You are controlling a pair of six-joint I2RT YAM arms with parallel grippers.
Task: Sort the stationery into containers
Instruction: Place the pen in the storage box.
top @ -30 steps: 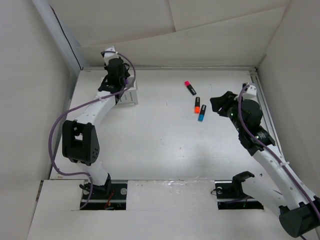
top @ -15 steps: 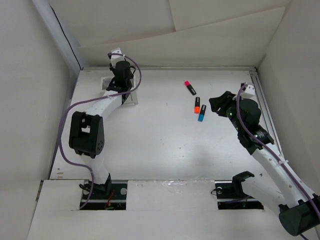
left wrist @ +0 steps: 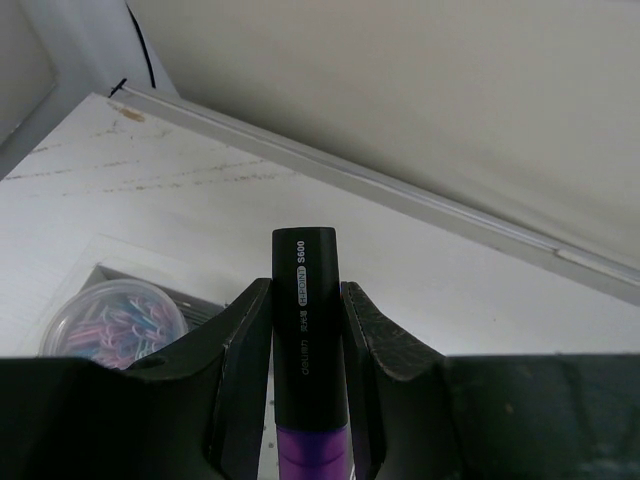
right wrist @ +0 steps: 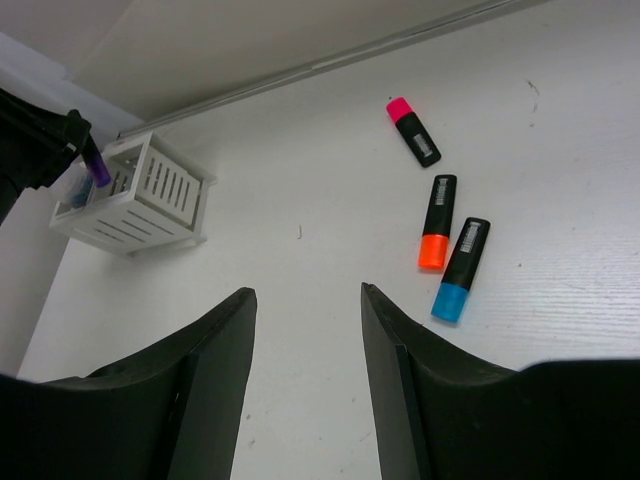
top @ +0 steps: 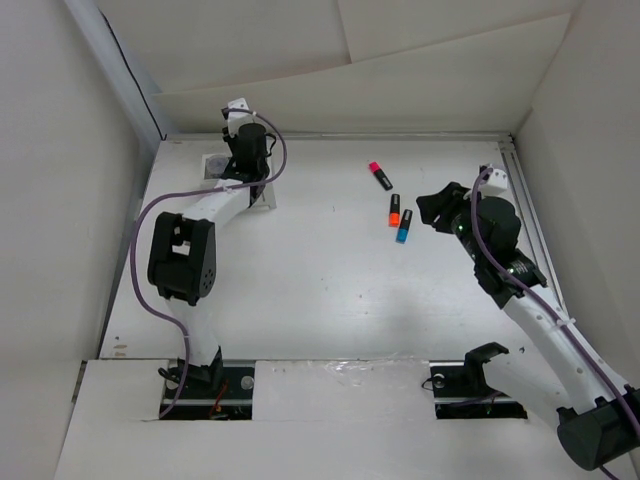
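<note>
- The left claw (left wrist: pixel 305 300) is closed tightly on a short black-bodied highlighter with a purple cap (left wrist: pixel 303 270). Both fingers (left wrist: pixel 245 340) press against the barrel's sides. In the left wrist view the black end reaches past the fingertips, and the purple cap hangs down below the fingers.
- This claw hangs at the far left of the white surface (top: pixel 320 290), right at the small white rectangular box with slotted sides (right wrist: pixel 150 195). In the right wrist view the purple cap shows just above the box's rim. I cannot tell which compartment it is over.
- One compartment of the box holds a small round translucent tub with pastel-coloured pieces showing through it (left wrist: pixel 110 320). In the left wrist view it lies below and left of the held highlighter.
- The right claw (right wrist: pixel 305 292) is partly open with nothing between its fingers. It hovers above the right side of the surface, near the loose markers.
- Three more stubby black highlighters lie flat on the surface, well apart from the box:
  - The pink-capped highlighter (right wrist: pixel 413 131) lies farthest back, on its own.
  - The orange-capped highlighter (right wrist: pixel 437 235) lies nearer.
  - The blue-capped highlighter (right wrist: pixel 460 269) lies just beside the orange one, roughly parallel, with both caps pointing toward the near edge.
</note>
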